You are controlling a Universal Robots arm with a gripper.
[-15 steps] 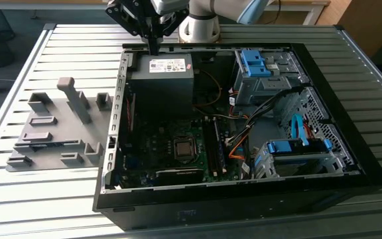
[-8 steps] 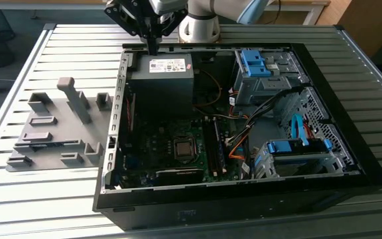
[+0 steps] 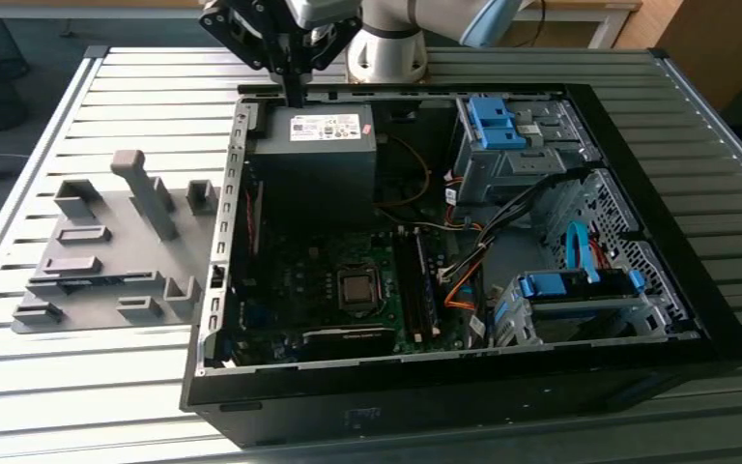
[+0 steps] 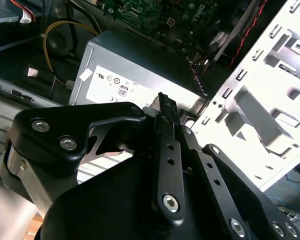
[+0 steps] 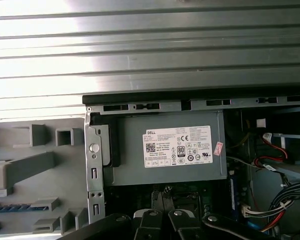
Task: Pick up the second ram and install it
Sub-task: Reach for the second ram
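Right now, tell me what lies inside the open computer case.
Inside the computer case: a grey power supply, the motherboard, blue drive bays and cables. The power supply and bays cover whatever lies beneath. The gripper hangs over the power supply.

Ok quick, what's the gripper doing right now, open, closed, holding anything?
Gripper: closed, with nothing visible between its fingers, poised above the power supply in the open computer case.

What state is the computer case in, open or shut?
Open: no panel covers the computer case; its power supply, main board and cables show plainly in the exterior view.
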